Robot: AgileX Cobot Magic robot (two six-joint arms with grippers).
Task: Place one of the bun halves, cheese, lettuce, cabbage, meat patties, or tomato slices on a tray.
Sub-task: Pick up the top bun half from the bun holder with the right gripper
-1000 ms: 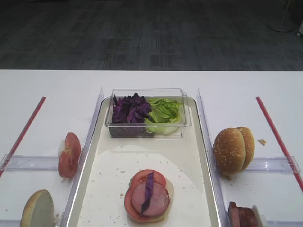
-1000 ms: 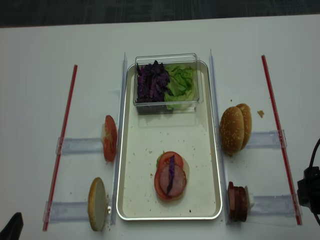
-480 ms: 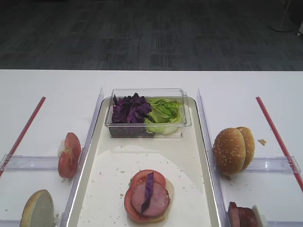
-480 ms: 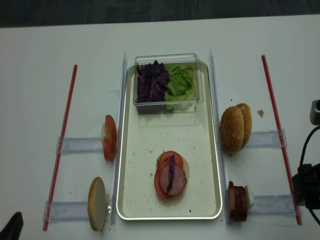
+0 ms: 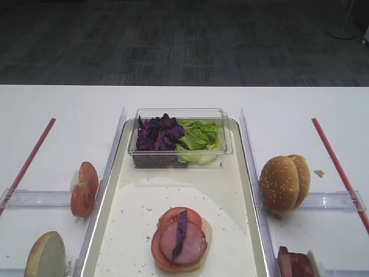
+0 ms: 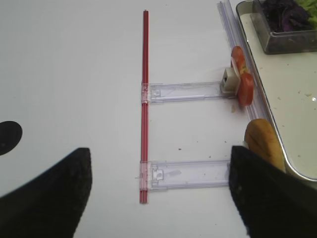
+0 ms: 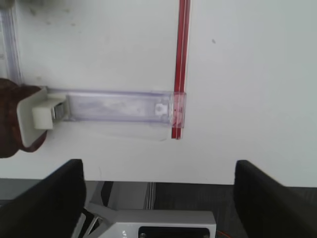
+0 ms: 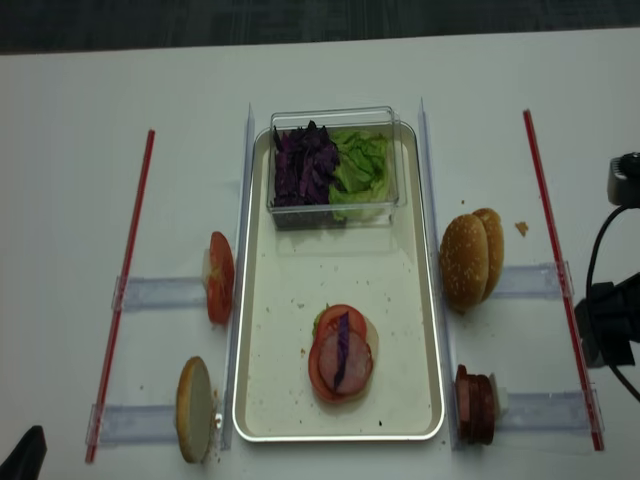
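The right arm (image 8: 608, 322) has crept further up the table's right edge; the food has not shifted. Two seeded bun tops (image 5: 283, 182) stand on edge, touching, on a clear rail right of the tray (image 5: 230, 208). The right gripper (image 7: 158, 198) hovers with jaws spread wide and empty over the rail holding the meat patties (image 8: 476, 403). The left gripper (image 6: 158, 198), also agape, holds nothing. On the tray sit a tomato-ham-cabbage stack (image 5: 180, 238) and a clear box (image 5: 180, 138).
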